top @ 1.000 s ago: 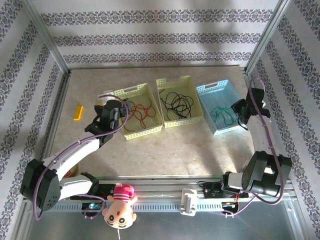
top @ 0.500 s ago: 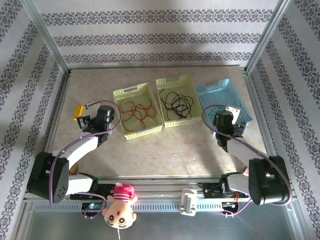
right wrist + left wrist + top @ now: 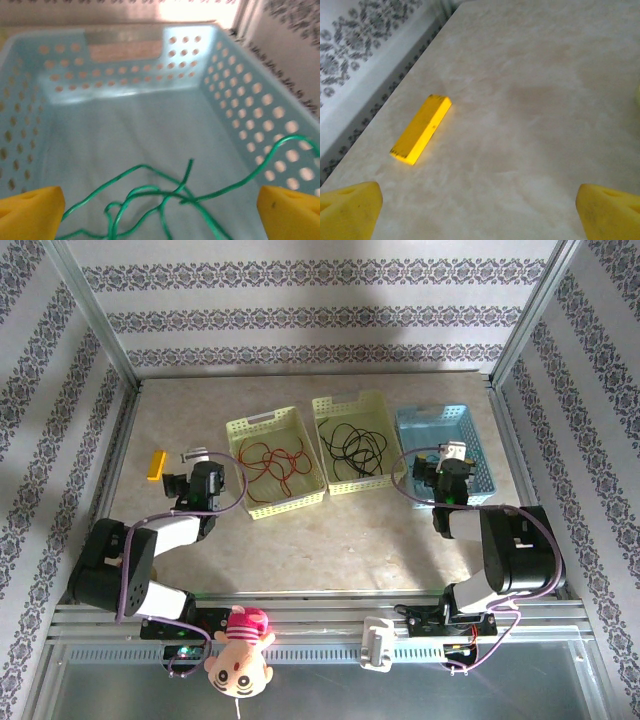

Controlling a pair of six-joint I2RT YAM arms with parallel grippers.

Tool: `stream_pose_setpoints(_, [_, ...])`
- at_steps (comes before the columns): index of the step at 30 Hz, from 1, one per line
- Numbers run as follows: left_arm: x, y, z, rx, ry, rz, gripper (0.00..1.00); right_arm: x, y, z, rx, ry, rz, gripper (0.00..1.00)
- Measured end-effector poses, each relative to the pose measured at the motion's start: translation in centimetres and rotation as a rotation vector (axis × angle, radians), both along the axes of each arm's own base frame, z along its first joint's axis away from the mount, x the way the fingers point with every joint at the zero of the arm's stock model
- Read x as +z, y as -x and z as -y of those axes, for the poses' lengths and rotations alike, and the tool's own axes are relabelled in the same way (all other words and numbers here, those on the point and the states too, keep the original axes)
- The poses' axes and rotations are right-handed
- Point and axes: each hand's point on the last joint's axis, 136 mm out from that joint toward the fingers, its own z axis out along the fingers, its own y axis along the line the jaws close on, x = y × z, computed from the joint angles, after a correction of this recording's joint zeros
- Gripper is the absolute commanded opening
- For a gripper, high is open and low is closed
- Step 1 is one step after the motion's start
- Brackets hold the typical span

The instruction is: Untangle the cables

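Between your right fingers, which stand wide apart at the lower corners of the wrist view and hold nothing, the green cable lies loose on the floor of the blue basket. It sits just ahead of the fingers, low in that frame. Its strands run mostly left to right and cross one another near the middle, and one end climbs toward the basket's right wall. This arm is the nearer one for that cable; a straight reach forward and down looks enough.

Your left fingers are also spread wide and empty. They face bare worktop, with a yellow block lying ahead and to the left of them, its long side slanting toward the upper right.

From above, the red cable rests in the left yellow basket, just right of the left arm's wrist, and the black cable in the middle yellow basket. Each colour seems to have its own basket, but the cables still lie tangled.
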Motion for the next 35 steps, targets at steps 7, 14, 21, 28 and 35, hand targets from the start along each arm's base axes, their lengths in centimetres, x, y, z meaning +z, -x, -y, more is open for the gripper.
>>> stream_pose_setpoints(7, [-1.9, -1.8, 0.1, -0.139, 0.091, 0.047, 0.99, 1.0, -0.3, -1.4, 0.063, 0.006, 0.056, 0.98])
stream_pose_setpoints(14, [-2.8, -1.6, 0.1, -0.220, 0.171, 0.099, 0.99, 1.3, -0.4, -1.7, 0.080, 0.000, 0.069, 0.98])
stream_pose_setpoints(21, [-2.1, -2.1, 0.8, -0.259, 0.192, 0.131, 0.99, 1.3, -0.5, -1.6, 0.105, -0.019, 0.070, 0.98])
stream_pose_setpoints(28, [-2.1, -2.2, 0.9, -0.264, 0.194, 0.133, 0.99, 1.3, -0.5, -1.9, 0.126, -0.029, 0.071, 0.98])
stream_pose_setpoints(35, [-2.1, -2.1, 0.9, -0.263, 0.194, 0.134, 0.99, 1.3, -0.5, -2.0, 0.140, -0.037, 0.068, 0.98])
